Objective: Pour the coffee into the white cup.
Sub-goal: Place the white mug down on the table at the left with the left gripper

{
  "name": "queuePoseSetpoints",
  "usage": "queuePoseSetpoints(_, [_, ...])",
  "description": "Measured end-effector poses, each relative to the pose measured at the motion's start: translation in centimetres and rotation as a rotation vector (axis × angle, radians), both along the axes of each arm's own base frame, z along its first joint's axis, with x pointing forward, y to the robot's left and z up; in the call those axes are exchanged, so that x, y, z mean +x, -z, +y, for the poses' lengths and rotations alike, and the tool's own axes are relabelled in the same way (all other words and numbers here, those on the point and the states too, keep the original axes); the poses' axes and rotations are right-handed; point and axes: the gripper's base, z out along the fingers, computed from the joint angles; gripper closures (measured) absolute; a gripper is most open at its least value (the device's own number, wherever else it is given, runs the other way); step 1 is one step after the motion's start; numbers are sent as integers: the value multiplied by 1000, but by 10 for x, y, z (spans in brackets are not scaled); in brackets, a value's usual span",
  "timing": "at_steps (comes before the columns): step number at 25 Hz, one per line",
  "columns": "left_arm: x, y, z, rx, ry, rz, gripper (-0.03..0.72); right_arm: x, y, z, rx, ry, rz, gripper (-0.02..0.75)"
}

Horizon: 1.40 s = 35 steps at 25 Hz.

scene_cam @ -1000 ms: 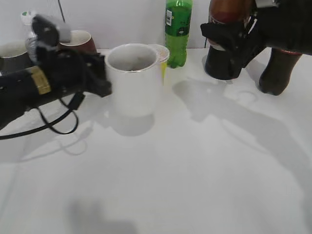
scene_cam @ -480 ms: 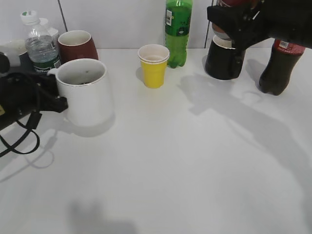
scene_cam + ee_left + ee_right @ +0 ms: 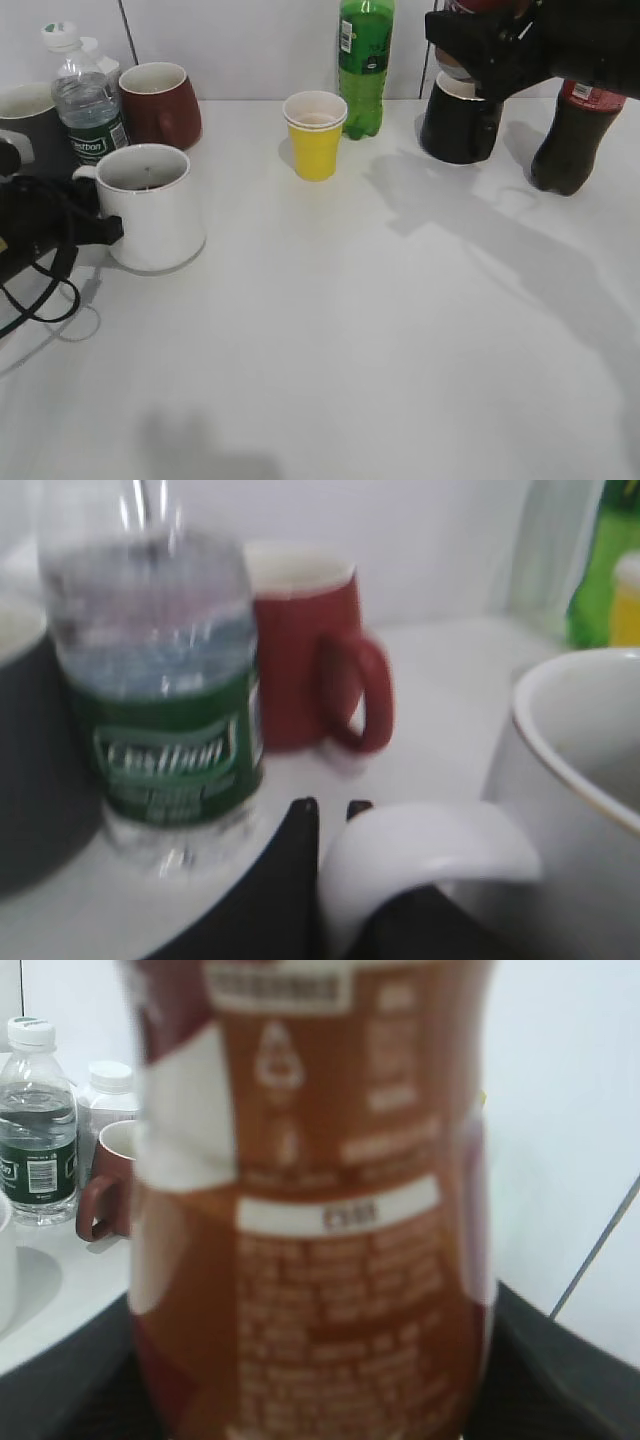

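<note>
Half the coffee beyond frame.

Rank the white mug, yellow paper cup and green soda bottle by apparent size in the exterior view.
1. Green soda bottle, top cropped.
2. White mug, though it sits nearer the camera.
3. Yellow paper cup.

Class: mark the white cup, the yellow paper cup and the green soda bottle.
white cup (image 3: 158, 222), exterior view, front wall.
yellow paper cup (image 3: 315, 150), exterior view, outer side.
green soda bottle (image 3: 364, 85), exterior view, body.
</note>
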Motion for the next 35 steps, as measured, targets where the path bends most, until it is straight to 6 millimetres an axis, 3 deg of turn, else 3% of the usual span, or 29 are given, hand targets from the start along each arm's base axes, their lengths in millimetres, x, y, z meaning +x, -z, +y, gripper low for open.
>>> queuePoseSetpoints(10, [21, 8, -2, 23, -11, -36, 638, 0, 0, 0, 2, 0, 0, 202])
queuePoseSetpoints(18, [24, 13, 1, 0, -48, -41, 621, 0, 0, 0, 3, 1, 0, 202])
queuePoseSetpoints(25, [14, 17, 3, -5, -61, -19, 476, 0, 0, 0, 3, 1, 0, 202])
queuePoseSetpoints(35, [-18, 9, 10, -1, -82, 22, 448, 3, -1, -3, 44, 45, 21, 203])
